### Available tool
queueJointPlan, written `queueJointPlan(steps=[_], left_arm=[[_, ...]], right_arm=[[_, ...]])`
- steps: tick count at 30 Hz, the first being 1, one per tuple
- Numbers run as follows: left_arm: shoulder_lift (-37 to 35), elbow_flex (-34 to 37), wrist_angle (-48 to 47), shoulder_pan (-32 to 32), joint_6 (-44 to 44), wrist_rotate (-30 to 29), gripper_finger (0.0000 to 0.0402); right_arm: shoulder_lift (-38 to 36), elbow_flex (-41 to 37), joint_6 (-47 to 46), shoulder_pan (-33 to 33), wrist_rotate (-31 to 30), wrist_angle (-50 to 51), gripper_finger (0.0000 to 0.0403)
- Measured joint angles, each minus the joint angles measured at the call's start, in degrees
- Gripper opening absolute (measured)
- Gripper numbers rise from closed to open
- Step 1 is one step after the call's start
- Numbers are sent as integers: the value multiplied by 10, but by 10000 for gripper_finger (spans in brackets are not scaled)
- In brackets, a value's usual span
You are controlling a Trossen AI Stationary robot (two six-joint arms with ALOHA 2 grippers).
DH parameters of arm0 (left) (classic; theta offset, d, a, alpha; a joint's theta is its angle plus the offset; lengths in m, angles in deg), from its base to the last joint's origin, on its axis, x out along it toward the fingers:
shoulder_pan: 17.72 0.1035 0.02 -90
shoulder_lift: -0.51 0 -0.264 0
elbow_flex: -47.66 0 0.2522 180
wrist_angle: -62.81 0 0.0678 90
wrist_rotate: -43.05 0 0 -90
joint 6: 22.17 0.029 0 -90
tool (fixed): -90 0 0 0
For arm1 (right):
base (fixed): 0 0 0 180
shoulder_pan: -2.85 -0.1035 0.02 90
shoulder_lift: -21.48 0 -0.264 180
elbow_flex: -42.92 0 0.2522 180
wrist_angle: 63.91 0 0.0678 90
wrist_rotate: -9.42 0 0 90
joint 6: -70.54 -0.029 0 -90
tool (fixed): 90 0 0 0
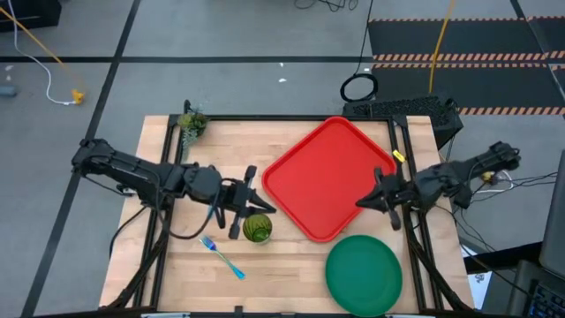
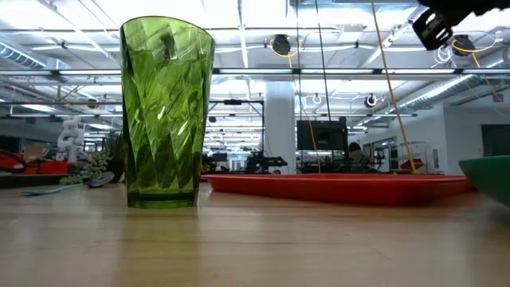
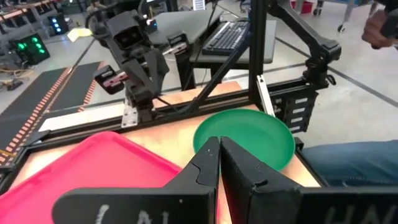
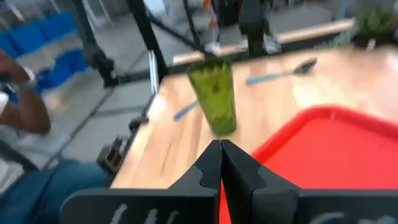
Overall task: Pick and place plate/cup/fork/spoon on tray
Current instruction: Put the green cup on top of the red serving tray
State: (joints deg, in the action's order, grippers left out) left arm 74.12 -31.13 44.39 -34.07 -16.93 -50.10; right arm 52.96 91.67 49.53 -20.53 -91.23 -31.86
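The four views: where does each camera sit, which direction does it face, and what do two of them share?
High view: above the table, facing down at a slant; both arms, red tray, plate.
Low view: at tabletop height, facing level across; cup close, only an arm part at the top corner.
Left wrist view: on the left arm, facing the plate; left gripper shut, right arm beyond.
Right wrist view: on the right arm, facing the cup; right gripper shut.
Shared: both wrist views show the tray.

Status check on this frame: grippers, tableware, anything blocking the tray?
Left gripper shut, empty, beside the upright cup. Right gripper shut, empty, at the tray edge. Tray bare; plate, fork on table. Nothing blocking.
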Motion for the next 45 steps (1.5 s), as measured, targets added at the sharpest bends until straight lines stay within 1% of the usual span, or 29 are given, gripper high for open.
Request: queueJointPlan(steps=[4, 10, 16, 19, 25, 32, 34, 37, 41, 45], left_arm=[[0, 0, 1, -8, 0, 0, 19], [0, 0, 1, -17, 0, 0, 19], [0, 0, 0, -18, 0, -26, 19], [0, 0, 0, -18, 2, -30, 19], [0, 0, 0, -18, 1, -30, 19], [0, 0, 5, -17, 3, -35, 19], [0, 0, 5, -16, 5, -48, 19], [0, 0, 5, -16, 5, -71, 19], [0, 0, 2, -16, 4, -74, 19], [0, 0, 2, -16, 0, -74, 19]], right_arm=[[56, 51, -54, -43, -16, 65, 0], [125, 93, -147, -114, -47, 106, 0], [197, 140, -243, -181, -71, 171, 0], [227, 153, -296, -209, -73, 179, 0], [280, 153, -402, -264, -71, 183, 0], [323, 153, -497, -316, -71, 162, 0], [332, 153, -523, -328, -67, 162, 0], [345, 153, -562, -338, -42, 163, 0], [356, 153, -607, -343, -5, 163, 1], [364, 153, -622, -347, 18, 172, 14]])
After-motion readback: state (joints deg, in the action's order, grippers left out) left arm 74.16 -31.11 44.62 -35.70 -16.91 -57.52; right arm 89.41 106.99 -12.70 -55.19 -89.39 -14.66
